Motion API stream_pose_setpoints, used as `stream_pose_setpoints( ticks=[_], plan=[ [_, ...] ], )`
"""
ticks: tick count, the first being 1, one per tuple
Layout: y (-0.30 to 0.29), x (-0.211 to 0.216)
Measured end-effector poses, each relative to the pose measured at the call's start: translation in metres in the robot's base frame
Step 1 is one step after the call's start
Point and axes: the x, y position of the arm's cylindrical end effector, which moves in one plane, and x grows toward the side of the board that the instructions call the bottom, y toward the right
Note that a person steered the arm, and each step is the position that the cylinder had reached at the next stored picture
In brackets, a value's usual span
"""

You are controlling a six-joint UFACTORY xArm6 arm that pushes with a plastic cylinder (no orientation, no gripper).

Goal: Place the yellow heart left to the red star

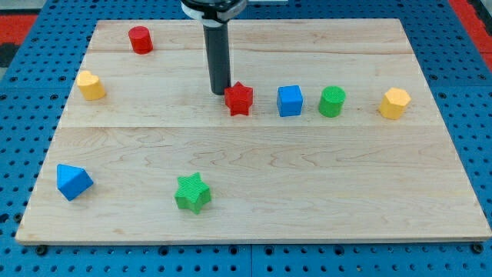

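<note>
The red star [239, 98] lies near the middle of the wooden board [254, 192]. The yellow heart [90, 85] lies far off at the view's left edge of the board. My tip [220, 92] stands just left of the red star, touching or almost touching its left side. The dark rod rises from there to the view's top. The heart is well to the left of my tip.
A red cylinder [140, 39] sits at the top left. A blue cube [290, 100], a green cylinder [332, 101] and a yellow hexagonal block [394, 103] stand in a row right of the star. A blue triangular block [73, 181] and a green star [192, 192] lie near the bottom left.
</note>
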Motion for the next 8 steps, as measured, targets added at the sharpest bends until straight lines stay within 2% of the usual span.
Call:
stream_pose_setpoints(
  ticks=[2,3,4,5,6,7,8],
  plan=[
    [-0.029,-0.077],
    [-0.107,-0.102],
    [-0.207,-0.102],
    [-0.265,-0.090],
    [-0.259,-0.041],
    [-0.218,-0.004],
    [-0.155,0.006]
  ],
)
